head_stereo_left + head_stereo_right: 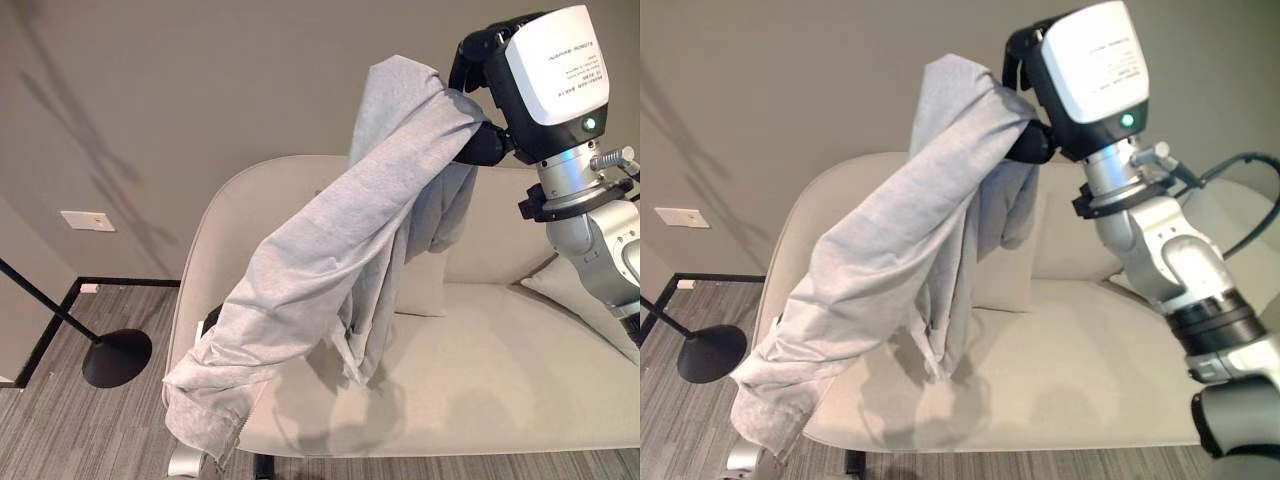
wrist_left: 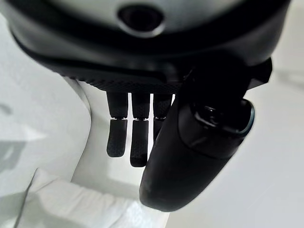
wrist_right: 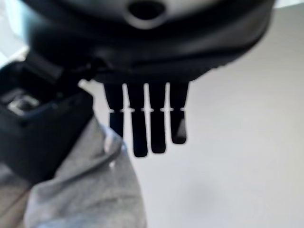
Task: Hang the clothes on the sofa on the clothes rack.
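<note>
Grey garment [image 1: 330, 270] hung in the air over the sofa [image 1: 480, 390], carried high by the right robot hand [image 1: 480, 90]. Nearest part: a cuffed or hemmed end [image 1: 205, 415] drooped over the sofa's front left corner, touching or just clear of the armrest; could not tell which. Mid part: folds dangled above the seat cushion, apparently not resting on it. Far part: the cloth draped up over the raised right robot hand, in front of the backrest.

Right robot hand: fingers straight in its wrist view [image 3: 147, 123], the cloth lying over the thumb side [image 3: 85, 190]. It read as gripped at the thumb, not carried on extended fingers. Left robot hand [image 2: 137, 137] showed in its own wrist view, fingers closing behind the hanging garment, above pale upholstery.

A black round base and slanted pole [image 1: 115, 355] stood on the floor off the sofa's left end, well apart from the garment; possibly part of the rack, but could not confirm.

Step in hand, as judged: lift clear, then carry to the rack. To do it well:
- raise until the low end left the armrest corner, so it would not drag or snag;
- keep the wrist level, since a pinched hold can slide off;
- move slowly and let the swing settle;
- close the left robot hand to gather the trailing end.
</note>
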Available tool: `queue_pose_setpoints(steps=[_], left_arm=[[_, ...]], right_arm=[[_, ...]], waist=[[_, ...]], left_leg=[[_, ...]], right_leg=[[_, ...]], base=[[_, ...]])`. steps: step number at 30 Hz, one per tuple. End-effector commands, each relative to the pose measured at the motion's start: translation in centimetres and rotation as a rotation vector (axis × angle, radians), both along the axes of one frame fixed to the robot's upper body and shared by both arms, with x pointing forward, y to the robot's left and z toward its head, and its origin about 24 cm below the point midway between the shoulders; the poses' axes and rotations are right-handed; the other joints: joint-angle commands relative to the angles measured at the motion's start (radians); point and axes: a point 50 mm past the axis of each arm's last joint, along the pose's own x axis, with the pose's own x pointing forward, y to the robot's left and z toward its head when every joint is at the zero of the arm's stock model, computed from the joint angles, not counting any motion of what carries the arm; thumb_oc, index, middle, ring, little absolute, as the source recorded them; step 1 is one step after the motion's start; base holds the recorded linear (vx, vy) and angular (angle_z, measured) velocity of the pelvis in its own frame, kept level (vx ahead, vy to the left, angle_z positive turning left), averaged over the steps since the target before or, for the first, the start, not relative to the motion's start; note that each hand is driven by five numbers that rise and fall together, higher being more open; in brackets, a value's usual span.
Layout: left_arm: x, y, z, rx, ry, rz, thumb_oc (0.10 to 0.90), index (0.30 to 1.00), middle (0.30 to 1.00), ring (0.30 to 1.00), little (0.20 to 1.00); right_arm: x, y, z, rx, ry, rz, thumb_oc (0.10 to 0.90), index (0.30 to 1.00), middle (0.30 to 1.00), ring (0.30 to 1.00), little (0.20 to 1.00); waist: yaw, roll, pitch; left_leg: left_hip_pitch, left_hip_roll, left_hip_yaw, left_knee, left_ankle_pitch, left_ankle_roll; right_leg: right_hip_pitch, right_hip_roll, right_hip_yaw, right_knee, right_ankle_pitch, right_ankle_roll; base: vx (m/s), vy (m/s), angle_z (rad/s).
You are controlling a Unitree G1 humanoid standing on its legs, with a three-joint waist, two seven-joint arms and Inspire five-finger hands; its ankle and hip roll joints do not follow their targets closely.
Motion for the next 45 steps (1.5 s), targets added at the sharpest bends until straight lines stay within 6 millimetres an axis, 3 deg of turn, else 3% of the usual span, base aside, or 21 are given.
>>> queue_pose_setpoints(steps=[1,6,8,10,11,13,14,15,16,18,19,21,22,23,25,32,35,37,41,43,45], left_arm=[[0.9,1.2,5.0,0.011,-0.269,0.014,0.400,0.300,0.300,0.300,0.300],[0.5,2.0,7.6,0.043,-0.379,0.064,0.400,0.300,0.300,0.300,0.300],[0.2,2.5,8.3,0.032,-0.419,0.127,0.400,0.300,0.300,0.300,0.300],[0.5,2.0,8.5,0.016,-0.428,0.135,0.400,0.300,0.300,0.300,0.300],[0.8,1.1,7.8,0.026,-0.393,0.101,0.400,0.300,0.300,0.300,0.300],[1.2,0.5,7.7,0.084,-0.378,0.036,0.400,0.300,0.300,0.300,0.300],[1.3,0.7,8.0,0.131,-0.385,0.027,0.400,0.300,0.300,0.300,0.300],[1.2,1.5,8.7,0.174,-0.404,0.046,0.400,0.300,0.300,0.300,0.300],[1.3,2.1,9.2,0.230,-0.415,0.066,0.400,0.300,0.300,0.300,0.300],[1.2,2.2,9.0,0.255,-0.401,0.050,0.400,0.300,0.300,0.300,0.300],[1.2,2.2,9.0,0.255,-0.401,0.050,0.400,0.300,0.300,0.300,0.300],[1.2,1.7,9.1,0.232,-0.412,0.030,0.400,0.300,0.300,0.300,0.300],[1.2,1.7,9.1,0.233,-0.412,0.031,0.400,0.300,0.300,0.300,0.300],[1.2,1.3,8.8,0.211,-0.406,0.024,0.400,0.300,0.300,0.300,0.300],[0.5,1.1,8.5,0.159,-0.410,0.030,0.400,0.300,0.300,0.300,0.300],[-0.4,1.2,8.6,0.173,-0.415,0.044,0.400,0.300,0.300,0.300,0.300],[-0.3,1.4,9.3,0.230,-0.437,0.060,0.400,0.300,0.300,0.300,0.300],[-0.1,1.7,9.5,0.285,-0.436,0.088,0.400,0.300,0.300,0.300,0.300],[0.7,1.3,9.5,0.294,-0.430,0.094,0.400,0.300,0.300,0.300,0.300],[0.7,0.8,9.4,0.324,-0.423,0.074,0.400,0.300,0.300,0.300,0.300],[0.8,0.8,9.5,0.372,-0.424,0.062,0.400,0.300,0.300,0.300,0.300]], right_arm=[[-2.7,-1.1,6.6,0.007,-0.290,-0.056,0.400,0.300,0.300,0.300,0.300],[-6.2,-2.8,7.3,-0.032,-0.424,-0.086,0.400,0.300,0.300,0.300,0.300],[-6.6,-3.1,6.1,-0.050,-0.391,-0.090,0.400,0.300,0.300,0.300,0.300],[-6.9,-2.9,5.2,-0.049,-0.366,-0.080,0.400,0.300,0.300,0.300,0.300],[-6.7,-3.8,4.0,-0.041,-0.318,-0.128,0.400,0.300,0.300,0.300,0.300],[-7.1,-5.6,2.1,-0.024,-0.258,-0.234,0.400,0.300,0.300,0.300,0.300],[-7.5,-6.0,1.6,-0.013,-0.267,-0.266,0.400,0.300,0.300,0.300,0.300],[-7.7,-5.5,1.7,-0.024,-0.285,-0.267,0.400,0.300,0.300,0.300,0.300],[-8.0,-5.7,1.3,-0.008,-0.280,-0.272,0.400,0.300,0.300,0.300,0.300],[-8.3,-5.7,1.3,-0.011,-0.271,-0.254,0.400,0.300,0.300,0.300,0.300],[-8.3,-5.7,1.3,-0.012,-0.271,-0.254,0.400,0.300,0.300,0.300,0.300],[-8.1,-5.5,1.1,-0.019,-0.241,-0.219,0.400,0.300,0.300,0.300,0.300],[-8.0,-5.5,1.1,-0.018,-0.241,-0.218,0.400,0.300,0.300,0.300,0.300],[-8.0,-5.3,1.2,-0.035,-0.247,-0.212,0.400,0.300,0.300,0.300,0.300],[-7.7,-4.0,1.2,-0.036,-0.240,-0.143,0.400,0.300,0.300,0.300,0.300],[-8.2,-3.3,1.4,-0.050,-0.252,-0.097,0.400,0.300,0.300,0.300,0.300],[-8.2,-3.7,0.7,-0.052,-0.224,-0.117,0.400,0.300,0.300,0.300,0.300],[-8.2,-4.9,-0.7,0.010,-0.165,-0.140,0.400,0.300,0.300,0.300,0.300],[-8.4,-6.6,-2.8,0.097,-0.079,-0.199,0.400,0.300,0.300,0.300,0.300],[-8.5,-7.8,-4.9,0.166,0.002,-0.255,0.400,0.300,0.300,0.300,0.300],[-8.4,-8.2,-6.2,0.195,0.056,-0.274,0.400,0.300,0.300,0.300,0.300]], waist=[[0.069,0.008,-0.080],[0.105,0.022,0.022],[0.050,0.030,0.018],[0.022,0.053,0.007],[-0.010,0.079,-0.014],[-0.029,0.058,-0.008],[-0.030,0.036,0.007],[-0.022,0.039,0.030],[-0.038,0.039,0.043],[-0.028,0.039,0.037],[-0.025,0.038,0.036],[-0.019,-0.013,0.031],[-0.017,-0.014,0.032],[-0.019,-0.040,0.028],[0.021,-0.081,0.003],[0.048,-0.032,0.019],[0.014,-0.026,0.034],[-0.029,-0.005,-0.003],[-0.078,0.037,-0.025],[-0.085,0.070,-0.044],[-0.090,0.072,-0.045]], left_leg=[[0.117,0.056,-0.090,0.014,-0.219,-0.035],[-0.037,0.050,-0.260,0.065,-0.168,-0.098],[0.036,0.210,-0.192,0.062,-0.164,-0.118],[0.087,0.314,-0.176,0.052,-0.066,-0.159],[0.103,0.301,-0.180,0.060,-0.177,-0.169],[0.100,0.207,-0.167,0.122,-0.335,-0.119],[0.109,0.134,-0.139,0.123,-0.360,-0.078],[0.122,0.089,-0.097,0.117,-0.360,-0.042],[0.121,0.049,-0.096,0.099,-0.336,-0.013],[0.100,-0.006,-0.075,0.093,-0.303,0.037],[0.099,-0.005,-0.072,0.094,-0.306,0.034],[0.073,-0.066,-0.045,0.122,-0.278,0.044],[0.074,-0.065,-0.041,0.124,-0.280,0.043],[0.060,-0.087,-0.023,0.139,-0.272,0.046],[-0.037,-0.105,0.014,0.197,-0.244,0.037],[-0.156,-0.086,-0.006,0.315,-0.188,-0.007],[-0.124,-0.028,0.009,0.373,-0.270,-0.001],[-0.002,0.040,-0.092,0.282,-0.293,-0.016],[0.061,0.117,-0.080,0.113,-0.222,-0.047],[0.102,0.097,-0.090,0.057,-0.225,-0.063],[0.114,0.071,-0.090,0.057,-0.243,-0.053]], right_leg=[[-0.164,0.032,-0.032,0.057,0.030,-0.039],[-0.182,0.000,-0.170,0.045,0.039,-0.047],[-0.222,-0.074,-0.180,0.064,0.073,-0.025],[-0.245,-0.128,-0.160,0.085,0.104,0.014],[-0.235,-0.199,-0.154,0.095,0.141,0.058],[-0.245,-0.312,-0.136,0.121,0.237,0.094],[-0.280,-0.394,-0.152,0.155,0.404,0.106],[-0.295,-0.421,-0.186,0.160,0.429,0.102],[-0.316,-0.368,-0.155,0.219,0.348,0.076],[-0.337,-0.157,-0.152,0.375,0.112,0.005],[-0.345,-0.158,-0.149,0.389,0.101,0.001],[-0.298,0.046,-0.133,0.422,-0.047,-0.048],[-0.297,0.047,-0.129,0.422,-0.049,-0.050],[-0.287,0.118,-0.080,0.438,-0.072,-0.065],[-0.165,0.180,0.049,0.204,-0.099,-0.135],[-0.121,0.180,0.093,0.062,-0.055,-0.137],[-0.146,0.125,0.055,0.050,-0.017,-0.123],[-0.184,0.089,0.052,0.041,0.014,-0.095],[-0.198,0.075,0.032,0.038,0.018,-0.078],[-0.190,0.060,0.038,0.040,0.035,-0.065],[-0.189,0.036,0.040,0.048,0.047,-0.054]], base=[[-0.09,-0.067,0.15],[-0.30,0.048,1.20],[-0.20,0.613,0.86],[-0.06,0.883,0.40],[0.02,0.994,-0.13],[-0.03,0.945,0.36],[-0.18,0.974,0.09],[-0.28,0.914,-0.74],[-0.27,0.831,-1.25],[-0.20,0.562,-0.37],[-0.14,0.284,0.20],[-0.13,0.158,0.02],[-0.17,0.120,0.03],[-0.18,0.032,-0.19],[-0.27,-0.076,-0.34],[-0.15,-0.008,-0.23],[-0.22,0.076,0.29],[-0.11,0.222,0.60],[-0.01,0.178,0.37],[0.09,0.317,0.30],[0.06,0.288,0.15]])
